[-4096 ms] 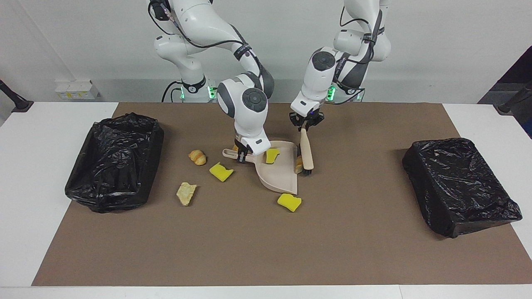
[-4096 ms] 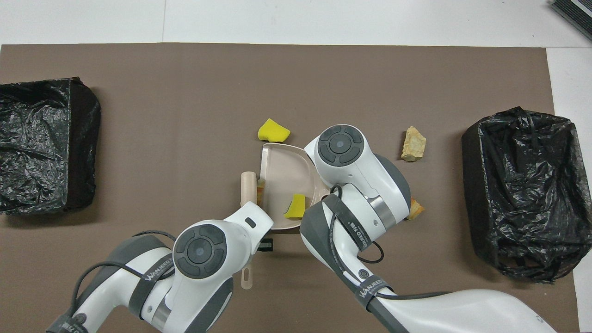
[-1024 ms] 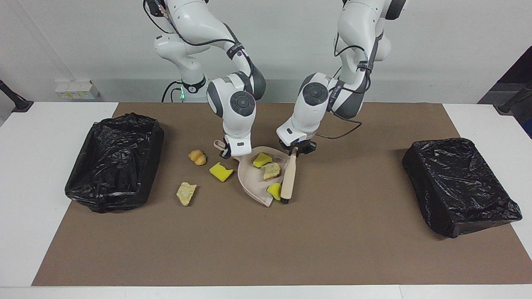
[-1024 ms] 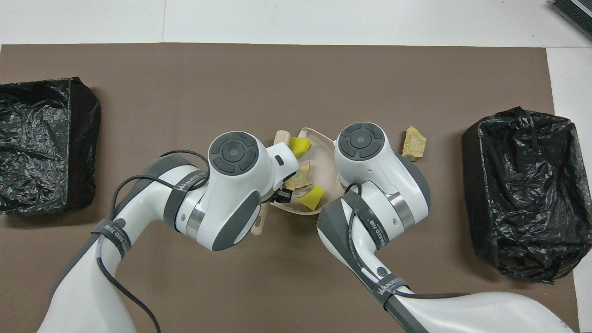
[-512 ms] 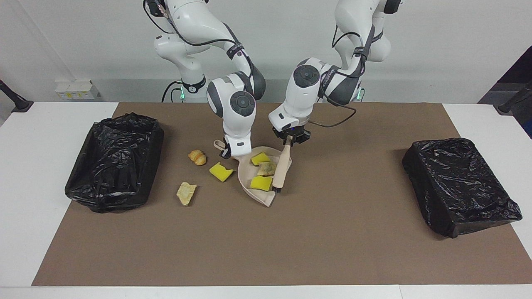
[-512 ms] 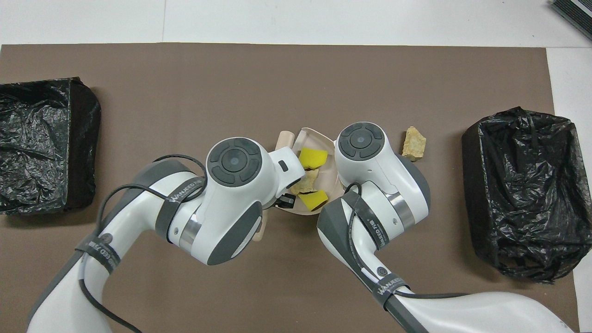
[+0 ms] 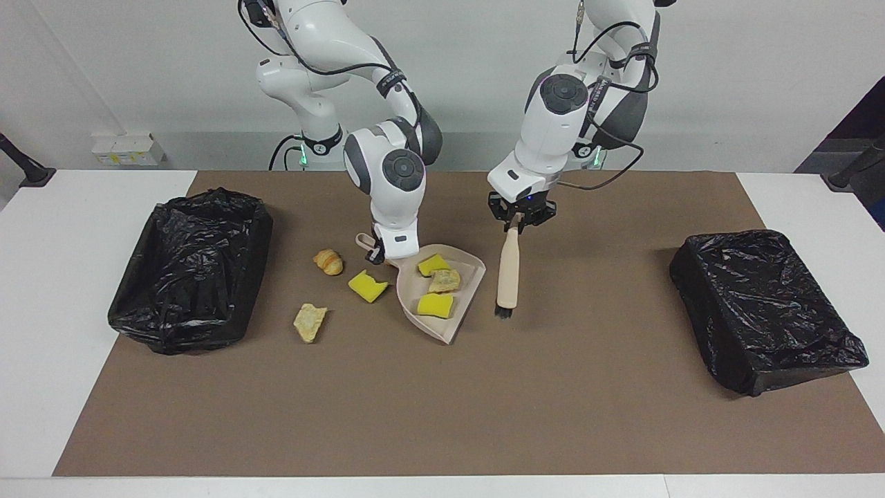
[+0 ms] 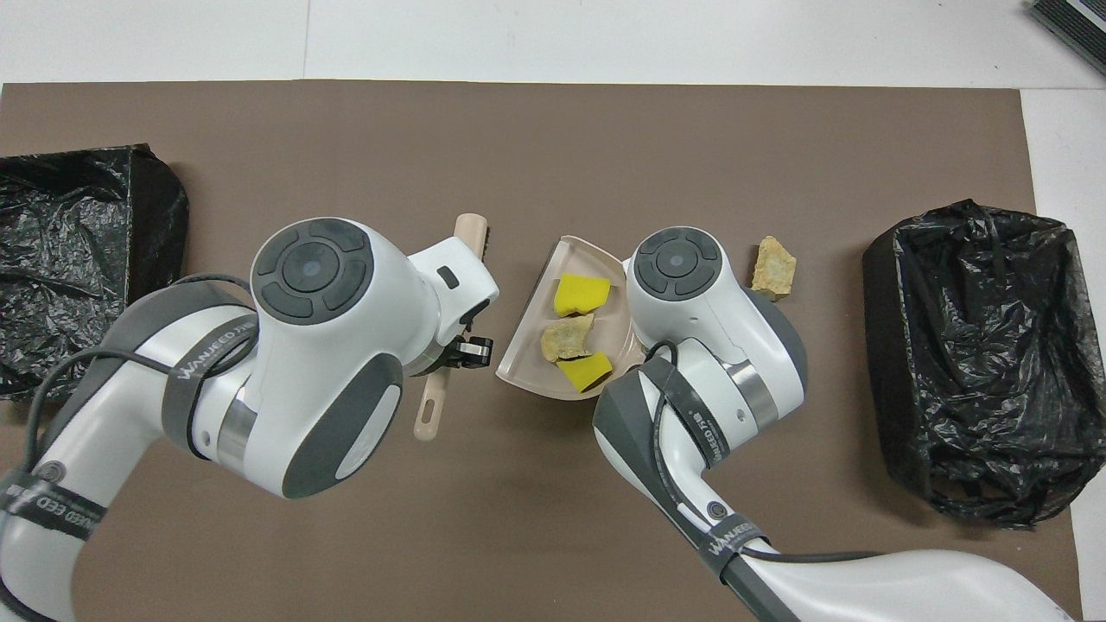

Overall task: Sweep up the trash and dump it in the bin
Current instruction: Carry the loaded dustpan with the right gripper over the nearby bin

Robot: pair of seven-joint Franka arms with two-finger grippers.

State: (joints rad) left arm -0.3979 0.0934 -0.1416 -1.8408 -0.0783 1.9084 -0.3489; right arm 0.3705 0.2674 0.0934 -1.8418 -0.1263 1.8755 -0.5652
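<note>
Progress of the sweep, as you see it from the facing view: three pieces of trash already lie in the dustpan [image 7: 442,294], namely two yellow sponge chunks [image 7: 435,265] and one tan bread piece [image 7: 444,280] between them. Three more pieces lie loose on the brown mat [image 7: 442,415], all beside the dustpan toward the right arm's end of the worktop [image 7: 41,311]: a third yellow sponge chunk [image 7: 367,286] just beside the pan, a small croissant [image 7: 328,261] nearer to the robots, and a tan bread scrap [image 7: 310,322] farther from them. You count six pieces; a seventh, if there is one, is not visible.

The right hand [image 7: 377,252] is clamped on the dustpan's handle and holds the pan on the mat. The left hand [image 7: 520,216] is clamped on the top of the brush [image 7: 508,270], which is held roughly level, bristles down, beside the dustpan and apart from it.

Two bins lined with black bags stand at the ends of the mat, an open one [image 7: 190,266] at the right arm's end and another [image 7: 764,308] at the left arm's end. Nothing appears dumped yet. You judge roughly half the sweeping done; the loose pieces and the dump remain.
</note>
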